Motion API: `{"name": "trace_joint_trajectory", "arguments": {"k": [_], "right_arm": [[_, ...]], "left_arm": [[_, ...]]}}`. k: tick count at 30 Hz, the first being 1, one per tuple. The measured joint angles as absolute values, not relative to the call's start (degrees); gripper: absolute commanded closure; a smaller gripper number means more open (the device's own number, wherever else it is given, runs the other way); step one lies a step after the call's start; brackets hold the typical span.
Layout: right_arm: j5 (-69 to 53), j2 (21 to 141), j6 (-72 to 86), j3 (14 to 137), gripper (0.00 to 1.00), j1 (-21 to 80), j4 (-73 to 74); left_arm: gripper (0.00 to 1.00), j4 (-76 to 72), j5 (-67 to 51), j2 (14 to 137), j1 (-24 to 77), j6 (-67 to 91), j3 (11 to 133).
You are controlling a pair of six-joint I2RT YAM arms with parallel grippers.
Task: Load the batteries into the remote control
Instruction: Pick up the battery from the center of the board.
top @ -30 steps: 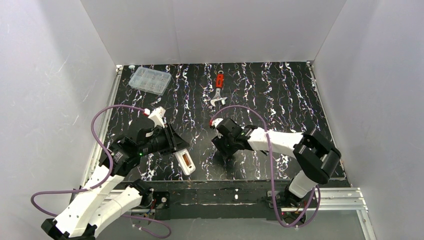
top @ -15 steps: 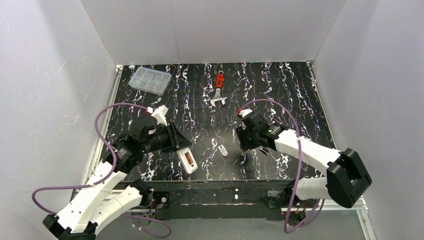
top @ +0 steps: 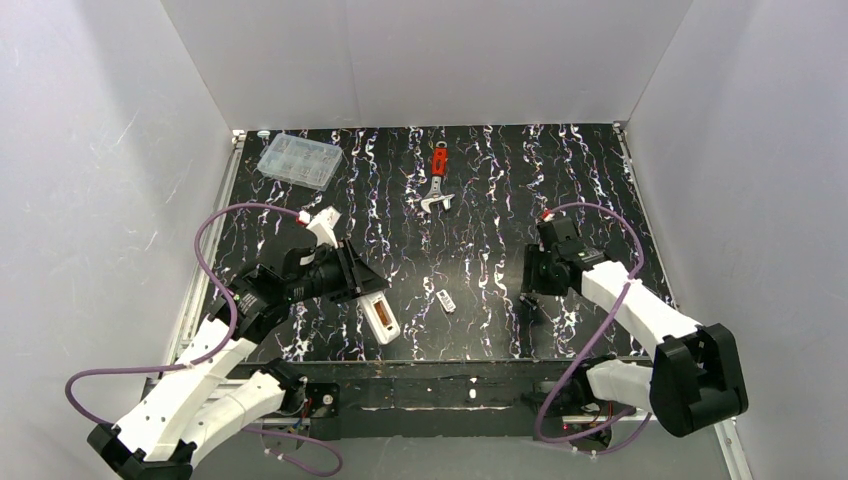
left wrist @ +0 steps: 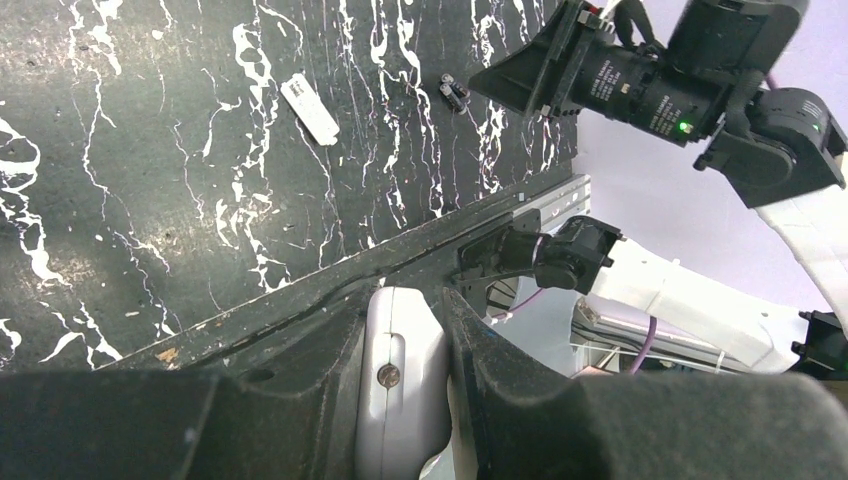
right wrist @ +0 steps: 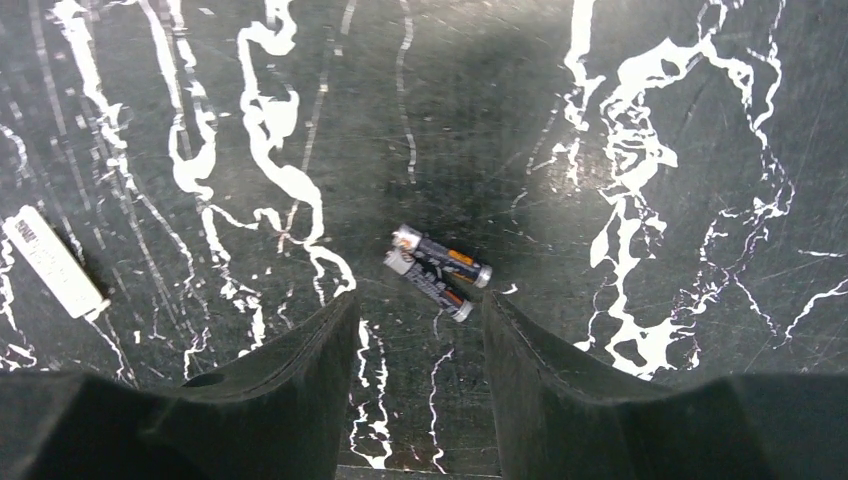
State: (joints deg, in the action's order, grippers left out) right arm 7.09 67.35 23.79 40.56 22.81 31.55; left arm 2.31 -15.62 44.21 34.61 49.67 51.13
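My right claw (right wrist: 417, 318) released; batteries (right wrist: 437, 271) centre frame, just above it, long axis slanting lower-right; left claw (left wrist: 402, 322) grasping remote control (left wrist: 400, 400).

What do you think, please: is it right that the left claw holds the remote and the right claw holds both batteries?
The right claw is open; the right wrist view shows both batteries lying on the table. The left claw does hold the remote.
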Motion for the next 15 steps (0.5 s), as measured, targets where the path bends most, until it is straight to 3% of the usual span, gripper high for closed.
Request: {"name": "trace_joint_trajectory", "arguments": {"k": [15], "right_arm": [[2.3, 71.7, 28.3, 38.8, 0.44, 14.9, 27.4]], "left_arm": [[1.00, 1.8, -16.0, 44.6, 34.6, 50.0, 51.1]]}}
